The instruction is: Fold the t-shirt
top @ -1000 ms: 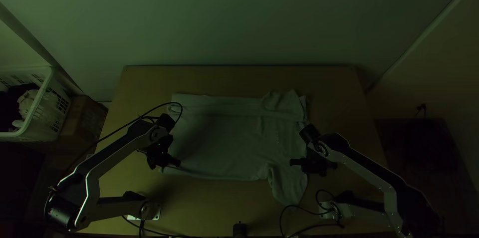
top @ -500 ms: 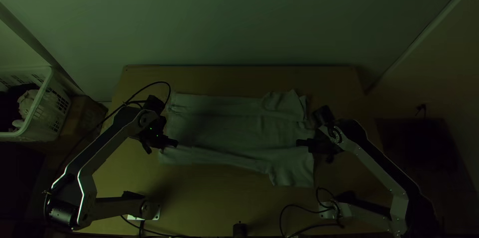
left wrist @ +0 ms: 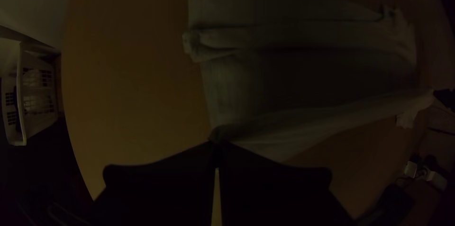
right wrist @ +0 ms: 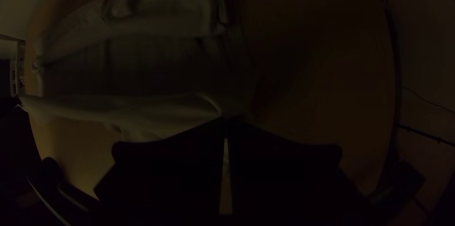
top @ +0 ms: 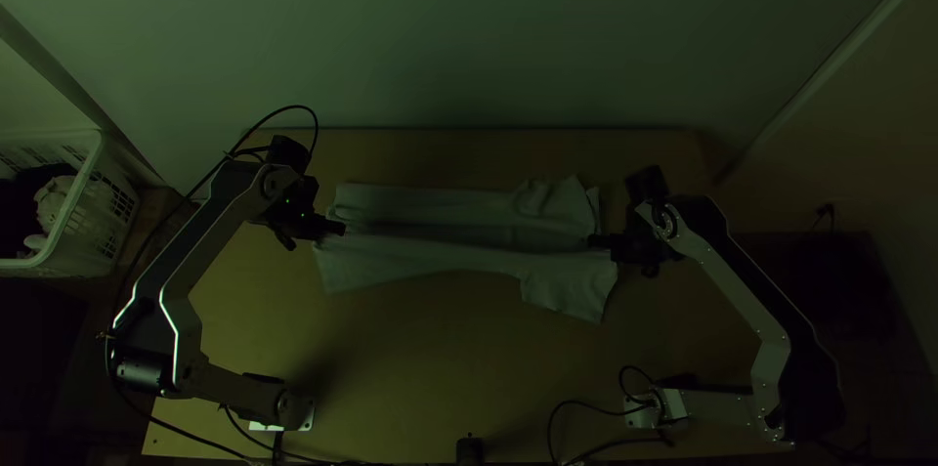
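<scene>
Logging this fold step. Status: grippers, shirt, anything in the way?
Left gripper, right gripper shut on t-shirt, one at each end. Far side looks folded over. Black cable by right arm's base, off the cloth.

Left pincer and right pincer, both closed at the tips

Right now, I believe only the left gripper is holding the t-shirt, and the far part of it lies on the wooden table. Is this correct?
Not only the left gripper: the right wrist view shows the right gripper also shut on the t-shirt. Its far part does lie on the wooden table.
</scene>
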Controlling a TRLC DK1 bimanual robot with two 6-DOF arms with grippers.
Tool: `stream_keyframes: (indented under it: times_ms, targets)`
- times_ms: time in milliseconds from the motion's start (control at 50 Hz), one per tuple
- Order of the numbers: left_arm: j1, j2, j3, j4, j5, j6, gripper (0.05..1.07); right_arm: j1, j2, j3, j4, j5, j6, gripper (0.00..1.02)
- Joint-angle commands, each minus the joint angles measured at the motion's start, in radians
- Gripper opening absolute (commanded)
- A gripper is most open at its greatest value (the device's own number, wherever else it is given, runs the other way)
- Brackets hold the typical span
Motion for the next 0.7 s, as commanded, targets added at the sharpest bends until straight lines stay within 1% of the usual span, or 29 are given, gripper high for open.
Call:
stream_keyframes:
  times_ms: [0, 360, 680]
  targets:
    - [0.007, 0.061, 0.086, -0.014, 0.001, 0.010, 0.08, -0.023, 0.061, 0.061, -0.003, 0.020, -0.018, 0.03]
    - [-0.001, 0.270, 0.362, -0.012, 0.001, 0.022, 0.08, -0.053, 0.272, 0.266, 0.031, 0.020, -0.033, 0.03]
    - [0.013, 0.451, 0.572, 0.003, 0.001, 0.080, 0.08, -0.074, 0.461, 0.427, 0.043, 0.020, -0.041, 0.03]
